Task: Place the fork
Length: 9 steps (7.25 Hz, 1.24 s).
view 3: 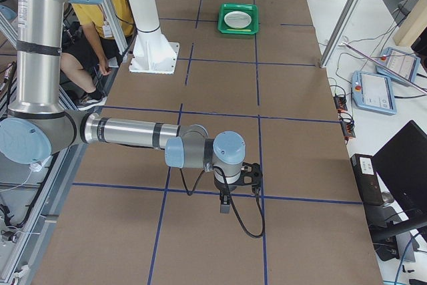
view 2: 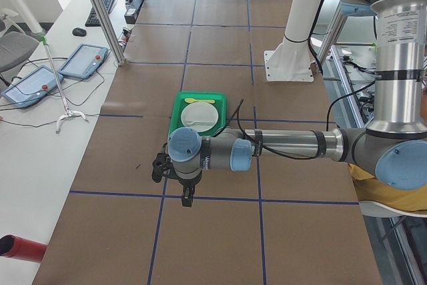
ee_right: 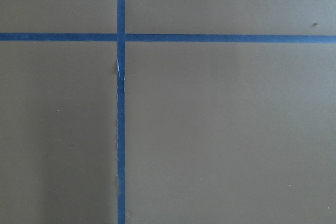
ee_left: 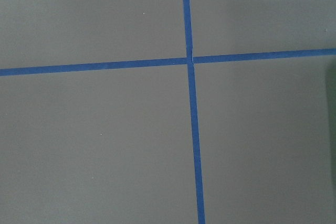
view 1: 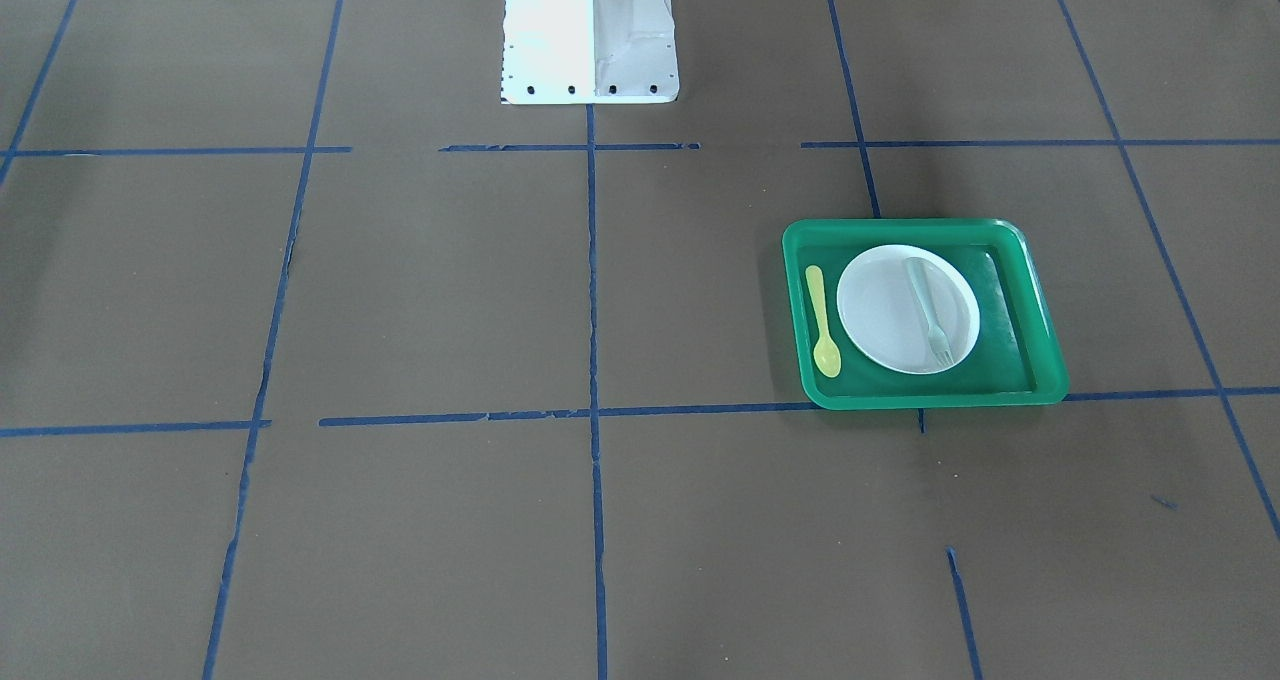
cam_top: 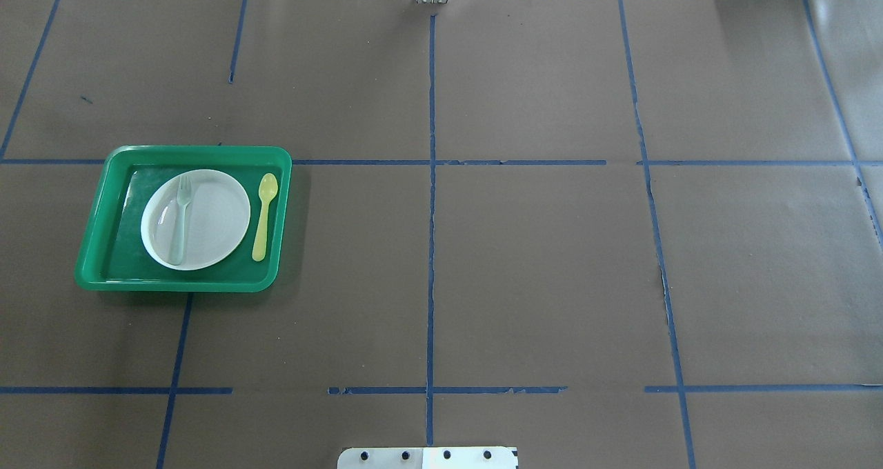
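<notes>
The pale grey-white fork (view 1: 925,305) lies on the white plate (view 1: 885,320), tines away from the operators' side. In the overhead view the fork (cam_top: 181,221) is on the left part of the plate (cam_top: 214,221). The plate sits in a green tray (view 1: 900,228), (cam_top: 193,150). My left gripper (view 2: 160,167) hangs over the table well short of the tray (view 2: 198,113). My right gripper (view 3: 252,175) hangs at the far end from the tray (view 3: 239,18). Both show only in the side views, so I cannot tell whether they are open or shut.
A yellow spoon (view 1: 822,320), (cam_top: 263,214) lies in the tray beside the plate. The table is covered in brown paper with a blue tape grid (cam_top: 431,248). The white robot base (view 1: 590,35) stands at the table's edge. Both wrist views show only paper and tape.
</notes>
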Tool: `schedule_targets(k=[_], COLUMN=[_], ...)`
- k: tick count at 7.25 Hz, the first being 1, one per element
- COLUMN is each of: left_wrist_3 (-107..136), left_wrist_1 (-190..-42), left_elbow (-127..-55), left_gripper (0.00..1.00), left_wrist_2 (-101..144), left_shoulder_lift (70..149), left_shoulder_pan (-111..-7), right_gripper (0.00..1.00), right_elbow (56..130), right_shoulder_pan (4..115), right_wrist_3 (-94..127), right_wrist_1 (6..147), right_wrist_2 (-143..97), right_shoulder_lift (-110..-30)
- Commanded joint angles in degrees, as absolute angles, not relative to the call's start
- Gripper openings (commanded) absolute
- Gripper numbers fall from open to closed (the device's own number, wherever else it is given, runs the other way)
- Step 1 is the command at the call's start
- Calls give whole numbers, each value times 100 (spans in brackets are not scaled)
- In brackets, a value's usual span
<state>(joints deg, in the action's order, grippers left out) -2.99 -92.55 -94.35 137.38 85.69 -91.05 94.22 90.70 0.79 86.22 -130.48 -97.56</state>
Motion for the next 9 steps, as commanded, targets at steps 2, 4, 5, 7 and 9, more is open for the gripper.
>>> schedule_targets(k=[2, 4, 5, 7, 9], left_wrist_3=[-290, -264, -177, 1669, 3157], left_wrist_1=[-9272, -9299, -9290, -9308, -9909], left_elbow=[-9528, -9772, -10113, -10694, -10574], left_gripper=[100, 100, 100, 100, 100], left_wrist_2=[13720, 13746, 13703, 13206, 12885], left_shoulder_lift=[8648, 8894, 8895, 9191, 9588], left_shoulder_pan=[-9097, -8931, -8590, -7477, -6342], right_gripper=[100, 100, 100, 100, 100], right_elbow=[9422, 9422, 9422, 9422, 9422], right_shoulder_pan=[9070, 9070, 9070, 9070, 9070], right_wrist_3=[79, 79, 79, 79, 79], right_wrist_1=[8622, 8622, 8622, 8622, 8622], right_wrist_2=[-13052, -13052, -13052, -13052, -13052], right_shoulder_lift=[-9756, -9756, -9756, -9756, -9756])
